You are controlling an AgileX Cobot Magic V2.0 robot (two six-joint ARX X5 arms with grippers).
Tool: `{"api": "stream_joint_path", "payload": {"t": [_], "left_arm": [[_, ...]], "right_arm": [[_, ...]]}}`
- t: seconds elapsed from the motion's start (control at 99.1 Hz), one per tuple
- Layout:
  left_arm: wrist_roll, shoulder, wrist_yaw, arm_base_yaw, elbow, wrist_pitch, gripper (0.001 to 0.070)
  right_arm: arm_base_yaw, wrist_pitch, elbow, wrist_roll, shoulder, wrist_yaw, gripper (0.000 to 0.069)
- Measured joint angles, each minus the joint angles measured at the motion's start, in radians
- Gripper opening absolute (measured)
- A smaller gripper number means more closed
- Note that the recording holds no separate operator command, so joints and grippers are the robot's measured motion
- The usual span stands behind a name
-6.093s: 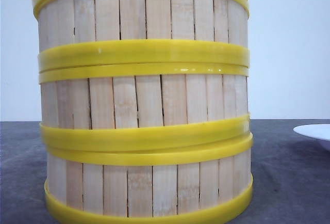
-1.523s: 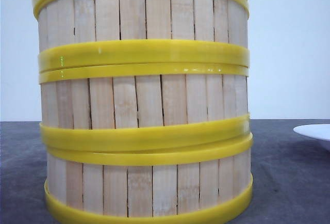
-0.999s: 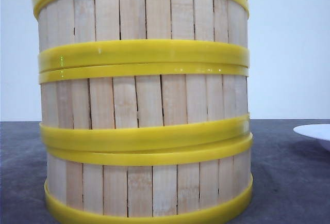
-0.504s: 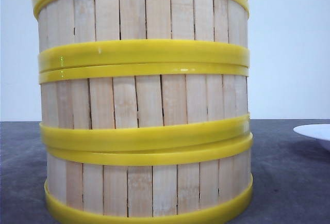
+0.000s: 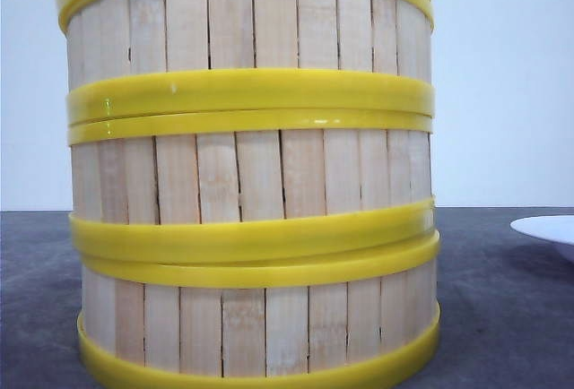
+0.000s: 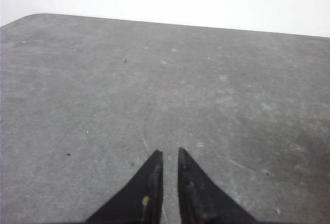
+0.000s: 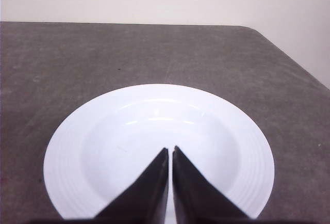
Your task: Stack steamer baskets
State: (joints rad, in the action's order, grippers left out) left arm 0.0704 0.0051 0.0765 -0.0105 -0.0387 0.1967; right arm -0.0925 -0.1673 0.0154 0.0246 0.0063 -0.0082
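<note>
1. The left pincer (image 6: 168, 154), closed on nothing, hangs over bare grey surface (image 6: 77, 79) near its rounded corner.
2. Three steamer baskets (image 5: 251, 174) stand stacked mid-surface: pale slats, yellow rims.
3. The right pincer (image 7: 169, 150), closed and empty, hovers above a white plate (image 7: 82, 152).

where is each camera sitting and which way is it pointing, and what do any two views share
Front view: low at table height, facing forward, filled by the stacked steamer baskets; no robot part shows.
Left wrist view: on the left arm, looking down over the left gripper, jaws nearly closed, above bare table.
Right wrist view: on the right arm, looking over the right gripper, jaws closed, at the white plate.
Shared: the plate also shows at the front view's right edge.
</note>
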Motion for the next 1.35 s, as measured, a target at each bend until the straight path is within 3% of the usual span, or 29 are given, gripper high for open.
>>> {"api": "stream_joint_path", "payload": {"t": [1.352], "left_arm": [[0.0, 0.0, 0.0, 0.0, 0.0, 0.0, 0.0025]], "right_arm": [[0.0, 0.0, 0.0, 0.018, 0.0, 0.0, 0.0007]]}}
